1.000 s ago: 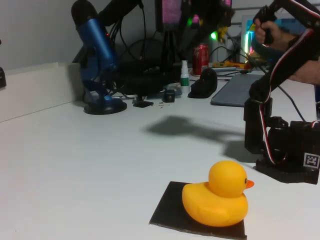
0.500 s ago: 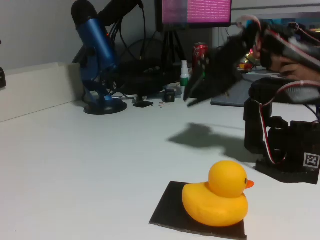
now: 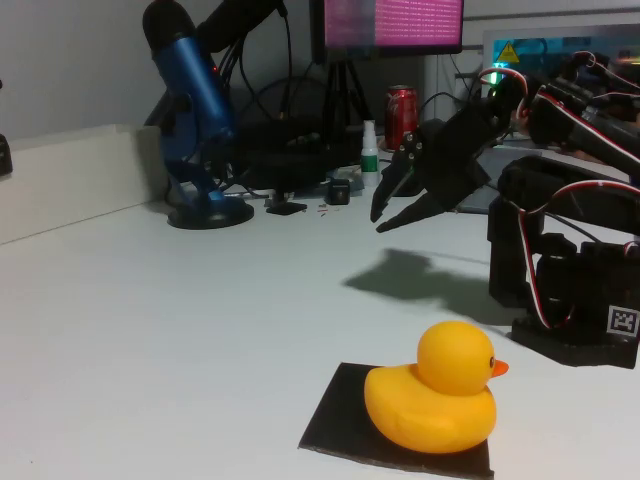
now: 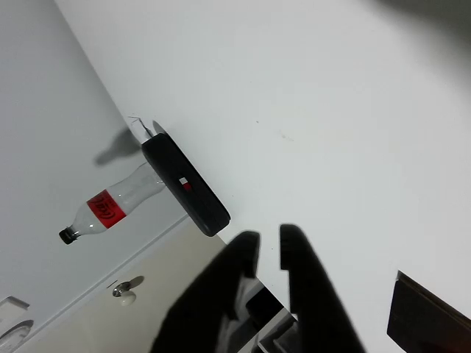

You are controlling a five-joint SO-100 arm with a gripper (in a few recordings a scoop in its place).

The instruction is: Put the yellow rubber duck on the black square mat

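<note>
Yellow rubber duck (image 3: 436,400) sits on the black square mat (image 3: 340,410), well below and ahead of the jaws. The gripper (image 3: 388,214) has swung down from a raised, folded pose and hangs empty, jaws apart; placement looks done, probably.

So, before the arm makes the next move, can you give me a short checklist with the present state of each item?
1. Yellow rubber duck sits on the black square mat: ok.
2. Duck stands upright, beak to the right in the fixed view: ok.
3. Gripper is empty, fingers slightly apart: ok.
4. Gripper is apart from the duck, raised above the table behind it: ok.
5. Duck lies fully inside the mat's edges: cannot tell, the picture's bottom edge cuts the mat.
6. Mat corner shows in the wrist view, lying flat on the table: ok.
</note>
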